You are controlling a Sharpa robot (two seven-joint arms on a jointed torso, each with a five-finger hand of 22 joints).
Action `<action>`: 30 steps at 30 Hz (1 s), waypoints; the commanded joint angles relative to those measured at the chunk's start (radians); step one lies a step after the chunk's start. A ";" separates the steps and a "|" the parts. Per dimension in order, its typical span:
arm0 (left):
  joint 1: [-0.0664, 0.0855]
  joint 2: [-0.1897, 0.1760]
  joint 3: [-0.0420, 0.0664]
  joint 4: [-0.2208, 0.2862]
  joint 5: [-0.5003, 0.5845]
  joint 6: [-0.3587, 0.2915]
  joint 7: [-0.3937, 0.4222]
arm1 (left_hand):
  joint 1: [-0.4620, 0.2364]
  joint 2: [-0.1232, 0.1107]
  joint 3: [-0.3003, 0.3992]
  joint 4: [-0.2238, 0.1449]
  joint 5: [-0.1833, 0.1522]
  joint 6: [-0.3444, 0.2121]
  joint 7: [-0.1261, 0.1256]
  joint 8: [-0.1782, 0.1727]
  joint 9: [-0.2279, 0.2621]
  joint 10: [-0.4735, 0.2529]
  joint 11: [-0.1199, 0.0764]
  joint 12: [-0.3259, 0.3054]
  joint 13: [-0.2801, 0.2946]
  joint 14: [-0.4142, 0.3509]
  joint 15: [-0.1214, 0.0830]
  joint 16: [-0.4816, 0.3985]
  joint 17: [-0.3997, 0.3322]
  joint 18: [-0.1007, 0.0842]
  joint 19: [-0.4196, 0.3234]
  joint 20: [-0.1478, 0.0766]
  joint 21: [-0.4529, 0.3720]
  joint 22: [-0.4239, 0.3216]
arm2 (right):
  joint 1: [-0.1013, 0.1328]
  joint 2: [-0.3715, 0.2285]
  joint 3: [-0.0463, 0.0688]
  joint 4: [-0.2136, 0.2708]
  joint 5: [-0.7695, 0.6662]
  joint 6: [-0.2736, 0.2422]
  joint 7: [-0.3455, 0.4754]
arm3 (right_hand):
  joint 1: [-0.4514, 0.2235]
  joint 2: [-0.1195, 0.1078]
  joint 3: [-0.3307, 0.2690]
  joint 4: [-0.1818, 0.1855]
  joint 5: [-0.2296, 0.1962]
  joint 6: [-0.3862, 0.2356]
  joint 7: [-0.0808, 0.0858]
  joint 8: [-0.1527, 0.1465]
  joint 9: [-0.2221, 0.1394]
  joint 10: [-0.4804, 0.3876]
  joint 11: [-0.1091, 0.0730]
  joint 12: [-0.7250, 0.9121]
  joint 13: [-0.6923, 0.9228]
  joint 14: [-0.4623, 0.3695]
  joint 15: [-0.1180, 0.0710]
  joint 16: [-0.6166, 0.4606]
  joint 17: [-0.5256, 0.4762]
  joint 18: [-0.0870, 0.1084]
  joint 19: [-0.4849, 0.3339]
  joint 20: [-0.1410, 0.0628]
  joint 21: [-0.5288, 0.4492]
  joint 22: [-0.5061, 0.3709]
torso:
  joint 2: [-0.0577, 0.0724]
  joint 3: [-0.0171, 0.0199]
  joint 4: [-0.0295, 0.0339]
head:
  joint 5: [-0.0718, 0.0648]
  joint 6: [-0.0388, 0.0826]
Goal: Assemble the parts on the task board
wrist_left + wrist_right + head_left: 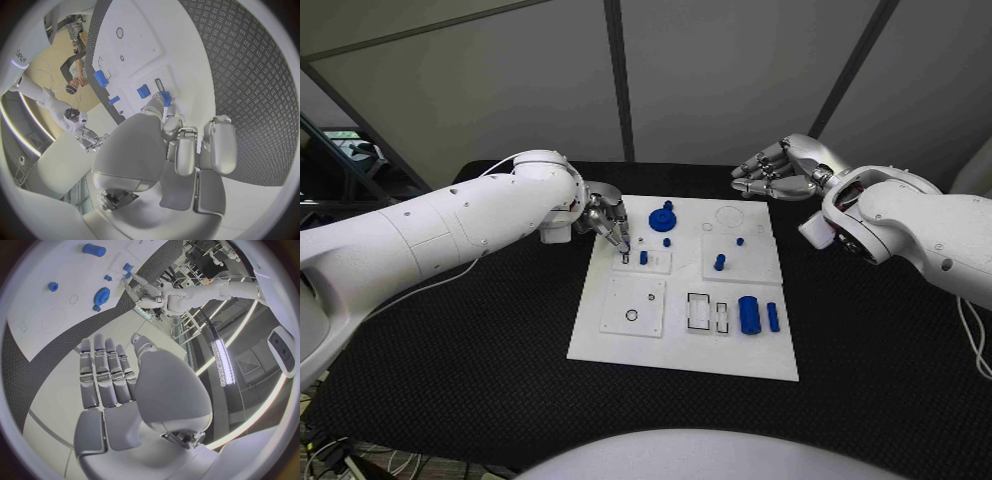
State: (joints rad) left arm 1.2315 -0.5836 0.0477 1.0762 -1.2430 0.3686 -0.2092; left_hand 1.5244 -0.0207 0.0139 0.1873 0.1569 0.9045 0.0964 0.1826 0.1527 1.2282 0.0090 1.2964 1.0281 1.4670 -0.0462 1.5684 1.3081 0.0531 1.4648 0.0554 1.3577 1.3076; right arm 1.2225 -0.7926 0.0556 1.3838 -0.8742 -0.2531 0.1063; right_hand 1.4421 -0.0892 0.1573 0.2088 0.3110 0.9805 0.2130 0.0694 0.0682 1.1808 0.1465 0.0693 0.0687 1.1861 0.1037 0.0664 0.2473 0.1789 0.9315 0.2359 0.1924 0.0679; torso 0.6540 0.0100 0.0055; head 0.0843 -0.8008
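Centrally, the task board [678,345] lies on the black worktop [473,340], bare mat on all sides. Left hand [606,222], at the board's upper-left edge, hangs nearly shut over a small blue peg [625,257] by the plate. Right hand [779,170] hovers beyond the upper-right corner, fingers apart, holding nothing. Blue gear [662,217], pegs [720,263] and blocks [750,315] are spread across the board.

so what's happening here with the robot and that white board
The robot is assembling small blue parts on the white task board. Its left hand reaches over the board's far-left corner area, fingertips down at a small blue peg on a raised square plate; whether it grips anything is unclear. The right hand hovers open beyond the board's far right corner. A blue gear and blue cylinder sit on the board.
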 commanded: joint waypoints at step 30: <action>-0.008 0.009 -0.018 0.005 -0.086 -0.042 0.071 | 0.041 0.039 0.080 -0.069 -0.012 0.205 -0.025 0.047 0.016 0.031 -0.011 0.005 0.038 0.104 -0.010 0.002 0.263 -0.009 0.030 -0.007 0.026 0.144 | 0.002 0.000 0.001 0.004 -0.001 0.007 0.006 | -0.006 0.012 0.002 -0.003 0.007 -0.004 0.000 0.000 0.000 -0.006 -0.001 0.001 -0.001 -0.007 0.002 -0.002 -0.003 0.006 0.003 0.001 -0.008 -0.002 | -0.001 0.0000 0.0004 | 0.002 -0.002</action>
State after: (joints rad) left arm 1.2313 -0.5748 0.0360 1.0781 -1.2996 0.3326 -0.1648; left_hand 1.5468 -0.0061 0.0891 0.1180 0.1386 1.0878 0.0855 0.2243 0.1602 1.2464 0.0052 1.2940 1.0608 1.4660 -0.0511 1.5684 1.3080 0.0530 1.4647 0.0554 1.3809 1.3075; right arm 1.2226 -0.7930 0.0556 1.3857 -0.8743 -0.2516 0.1061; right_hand 1.4368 -0.0839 0.1573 0.2088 0.3110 0.9805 0.2130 0.0694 0.0681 1.1808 0.1464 0.0693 0.0689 1.1861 0.1037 0.0664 0.2457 0.1788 0.9314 0.2359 0.1885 0.0679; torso 0.6529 0.0099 0.0060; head 0.0859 -0.8040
